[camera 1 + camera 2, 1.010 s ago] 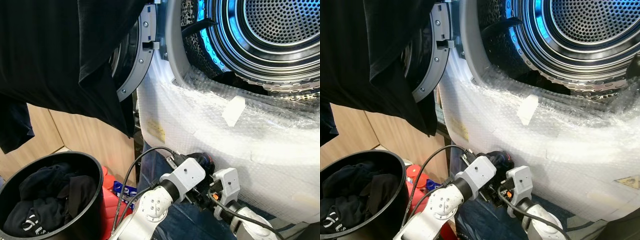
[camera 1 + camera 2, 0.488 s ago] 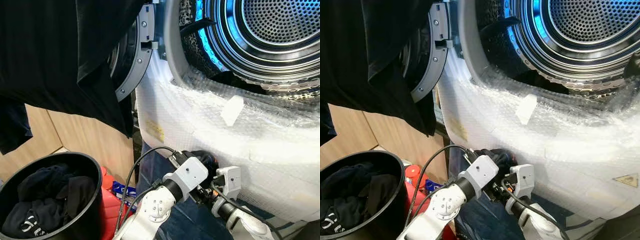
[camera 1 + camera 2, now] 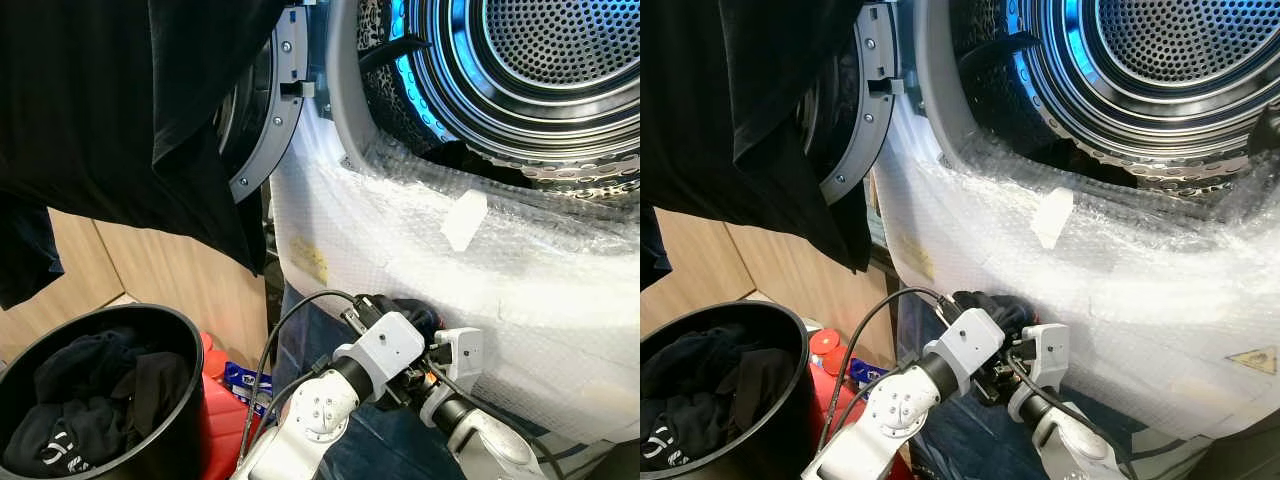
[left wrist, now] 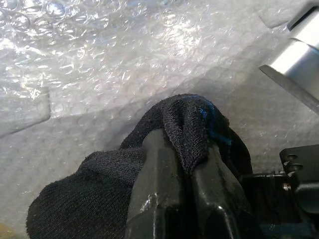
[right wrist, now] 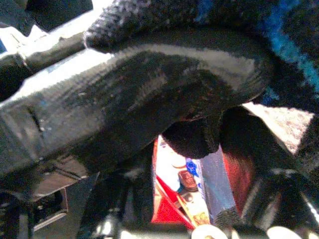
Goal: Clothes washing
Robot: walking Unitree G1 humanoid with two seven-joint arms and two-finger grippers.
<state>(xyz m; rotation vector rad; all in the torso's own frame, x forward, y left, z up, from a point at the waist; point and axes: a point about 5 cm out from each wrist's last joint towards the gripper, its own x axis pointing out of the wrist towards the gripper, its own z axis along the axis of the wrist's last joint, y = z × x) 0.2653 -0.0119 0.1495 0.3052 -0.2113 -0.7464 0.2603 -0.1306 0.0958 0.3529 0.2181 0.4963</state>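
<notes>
We had the left tool (image 4: 187, 164) clamped on one dark sock (image 4: 99, 194), held against the bubble wrap (image 3: 420, 250) on the washer front, just below the open drum (image 3: 540, 70). The right tool (image 3: 425, 375) sat right beside it, touching the same sock; its finger state we couldn't tell, too close and blurred. One black bucket (image 3: 185, 400) of dark clothes (image 3: 90, 400) stood well off to the left. One black garment (image 3: 120, 110) hung above, cut off.
</notes>
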